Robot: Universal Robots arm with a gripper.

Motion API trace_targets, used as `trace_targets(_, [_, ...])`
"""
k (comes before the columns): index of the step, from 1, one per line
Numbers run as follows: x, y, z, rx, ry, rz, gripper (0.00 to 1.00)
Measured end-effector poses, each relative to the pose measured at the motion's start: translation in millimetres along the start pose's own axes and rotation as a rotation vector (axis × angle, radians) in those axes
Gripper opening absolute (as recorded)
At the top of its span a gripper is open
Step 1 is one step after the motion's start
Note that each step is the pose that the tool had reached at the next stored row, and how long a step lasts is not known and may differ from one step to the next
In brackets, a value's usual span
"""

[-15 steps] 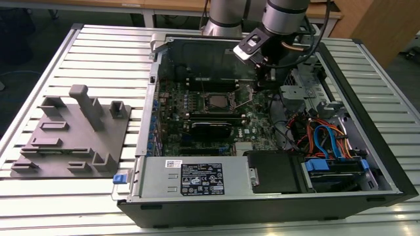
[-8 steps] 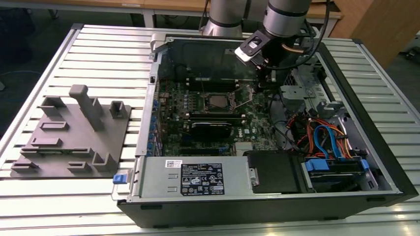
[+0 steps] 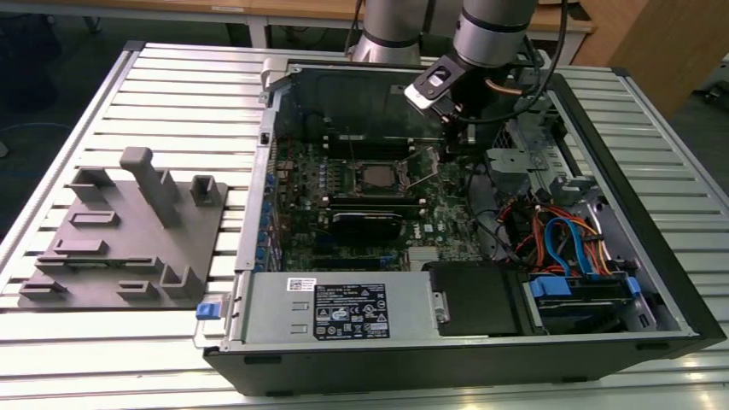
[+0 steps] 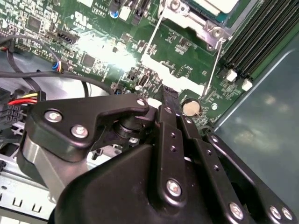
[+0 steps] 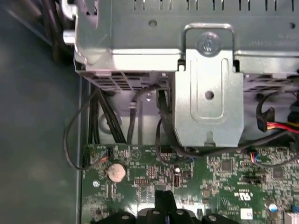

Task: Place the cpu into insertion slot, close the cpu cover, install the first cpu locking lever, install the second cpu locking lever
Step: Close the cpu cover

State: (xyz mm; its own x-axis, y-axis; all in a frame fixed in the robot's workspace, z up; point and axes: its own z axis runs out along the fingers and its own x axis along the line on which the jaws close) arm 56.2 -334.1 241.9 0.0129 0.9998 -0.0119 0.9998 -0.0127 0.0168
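In the exterior view the insertion slot [image 3: 375, 175] sits mid-motherboard inside the open computer case, with a thin locking lever [image 3: 428, 168] standing up at its side toward the exterior view's left. In the second wrist view the cpu [image 4: 216, 3] lies in the slot with the silver cpu cover [image 4: 194, 21] swung open toward the gripper. Two thin bars run out from the socket, the sides of the open cover. My gripper [image 3: 456, 135] hovers over the board beyond the socket, toward the exterior view's right. Its black fingers [image 4: 169, 95] are shut, holding nothing, close to a coin battery [image 4: 189, 108].
The first wrist view has the gripper tip [image 5: 164, 199] above the green board, the coin battery [image 5: 117, 172], black cables [image 5: 100, 121] and a silver drive bracket [image 5: 208, 98]. Memory slots [image 4: 254, 39] flank the socket. A grey fixture [image 3: 125, 235] lies on the slatted table [image 3: 194, 77].
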Motion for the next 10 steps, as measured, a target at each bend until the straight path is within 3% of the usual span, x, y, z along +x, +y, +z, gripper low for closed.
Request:
trace_targets(3, [0.0, -4.2, -0.1, 0.0, 0.0, 0.0, 0.1])
trace_targets(10, [0.1, -4.7, 0.0, 0.0, 0.0002, 0.0, 0.1])
